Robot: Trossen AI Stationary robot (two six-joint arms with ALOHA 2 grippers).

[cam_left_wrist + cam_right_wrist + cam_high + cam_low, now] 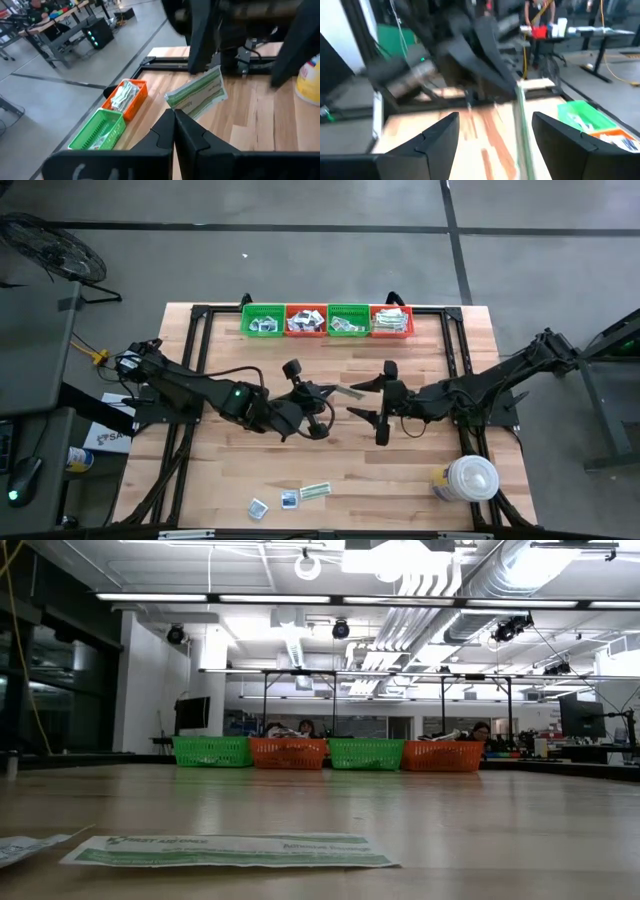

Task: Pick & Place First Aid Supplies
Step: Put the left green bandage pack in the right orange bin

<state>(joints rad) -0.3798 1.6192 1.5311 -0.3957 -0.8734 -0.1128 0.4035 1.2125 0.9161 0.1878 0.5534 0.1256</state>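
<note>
A pale-green strip packet (pixel 232 851) lies nearest the low camera; my left wrist view shows my left gripper (pixel 173 116) pinching another strip (pixel 196 94) mid-table; my right gripper (pixel 372 397), at three o'clock, gapes wide, empty.

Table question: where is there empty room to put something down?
Bare wood lies between the baskets and the two arms, and left of the small packets at the front edge. It is crowded mid-table around the left gripper and right gripper, and by the white tub.

Two dark jointed arms, black cables looped along links. Green indicator light mid left arm (pixel 238 392). Flat, tapered black fingers (pixel 437 137).
</note>
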